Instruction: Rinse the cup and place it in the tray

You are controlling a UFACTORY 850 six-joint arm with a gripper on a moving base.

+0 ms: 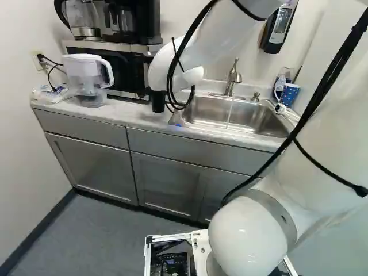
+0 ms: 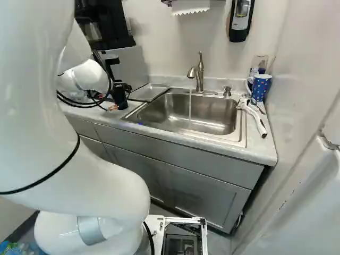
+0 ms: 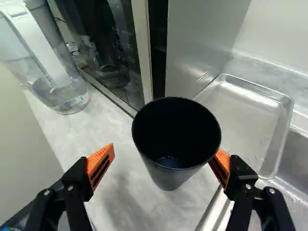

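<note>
Black and upright, the cup (image 3: 176,139) stands on the counter (image 3: 120,197) beside the flat metal tray (image 3: 245,120). The gripper (image 3: 166,148) has its two fingers spread wide, one on each side and only one seeming to touch, likely so they can squeeze it. Water (image 2: 190,105) runs into the sink (image 2: 215,112), maybe ready for a rinse.

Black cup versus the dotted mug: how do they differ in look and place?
The black cup is plain; the mug is blue with light dots. The mug shows a handle, the cup none. The cup is near the metal tray, the mug across the sink from it. Both are outside the sink.
</note>
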